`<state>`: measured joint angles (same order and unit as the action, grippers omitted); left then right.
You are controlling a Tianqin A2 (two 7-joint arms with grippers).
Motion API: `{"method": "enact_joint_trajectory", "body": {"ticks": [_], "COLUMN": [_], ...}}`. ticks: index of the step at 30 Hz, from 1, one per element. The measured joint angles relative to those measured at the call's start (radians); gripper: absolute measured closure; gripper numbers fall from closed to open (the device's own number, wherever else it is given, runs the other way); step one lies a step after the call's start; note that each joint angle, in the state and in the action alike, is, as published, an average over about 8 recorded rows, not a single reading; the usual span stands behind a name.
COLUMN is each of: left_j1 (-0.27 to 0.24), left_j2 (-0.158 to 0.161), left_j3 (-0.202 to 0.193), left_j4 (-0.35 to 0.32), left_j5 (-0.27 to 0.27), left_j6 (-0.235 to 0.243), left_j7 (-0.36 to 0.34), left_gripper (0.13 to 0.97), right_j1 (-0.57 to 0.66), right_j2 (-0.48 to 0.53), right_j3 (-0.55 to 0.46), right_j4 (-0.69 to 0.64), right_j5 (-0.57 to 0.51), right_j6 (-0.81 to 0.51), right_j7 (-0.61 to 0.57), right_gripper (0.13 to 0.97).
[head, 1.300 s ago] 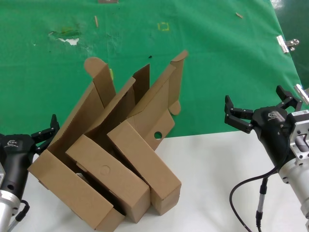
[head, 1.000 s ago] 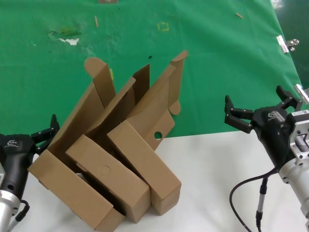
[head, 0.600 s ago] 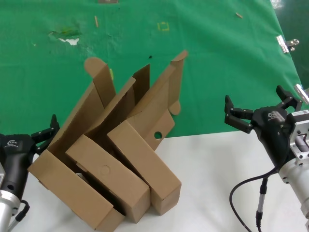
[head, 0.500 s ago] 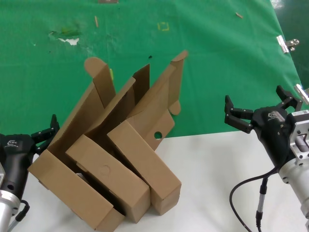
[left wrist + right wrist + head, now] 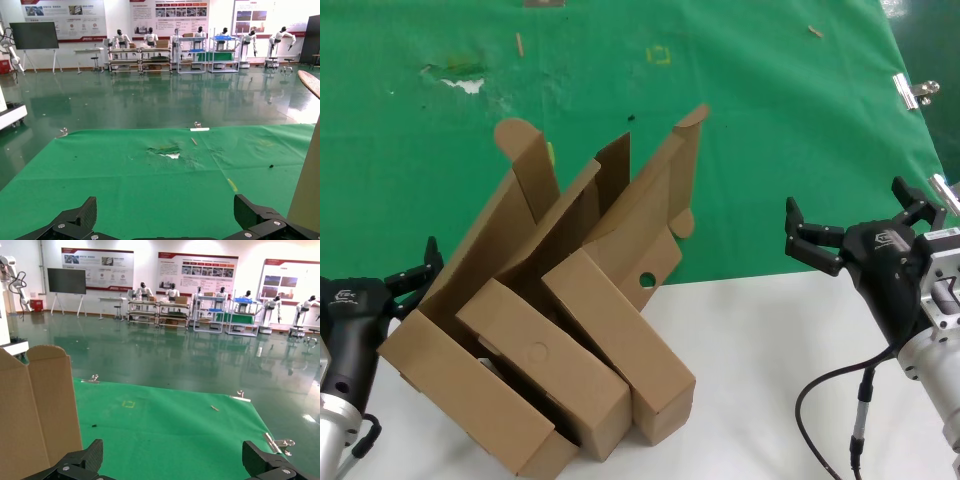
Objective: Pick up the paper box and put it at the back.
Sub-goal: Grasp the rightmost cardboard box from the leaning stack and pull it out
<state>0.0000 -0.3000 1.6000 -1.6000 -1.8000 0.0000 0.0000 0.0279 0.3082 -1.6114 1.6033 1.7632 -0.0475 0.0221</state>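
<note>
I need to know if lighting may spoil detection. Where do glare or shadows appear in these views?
Head view: even light, soft shadows inside the paper box and its neighbours. Left wrist view: the glossy floor mirrors bright panels. Right wrist view: the same floor glare; green cloth matte.

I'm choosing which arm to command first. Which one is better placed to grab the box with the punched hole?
Probably the right gripper: the paper box is the rightmost of the three, its side open to that arm. The left gripper is open too, but two other boxes lie between.
</note>
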Motion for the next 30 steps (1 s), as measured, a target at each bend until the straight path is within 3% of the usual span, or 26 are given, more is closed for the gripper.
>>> {"method": "enact_joint_trajectory", "body": {"ticks": [30], "left_j1": [0.0], "left_j2": [0.0], "left_j3": [0.0], "left_j4": [0.0], "left_j5": [0.0], "left_j6": [0.0], "left_j7": [0.0], "left_gripper": [0.132], "right_j1": [0.0], "right_j2": [0.0], "right_j3": [0.0], "right_j4": [0.0], "right_j5": [0.0], "right_j6": [0.0], "right_j7": [0.0], "right_gripper": [0.129]}}
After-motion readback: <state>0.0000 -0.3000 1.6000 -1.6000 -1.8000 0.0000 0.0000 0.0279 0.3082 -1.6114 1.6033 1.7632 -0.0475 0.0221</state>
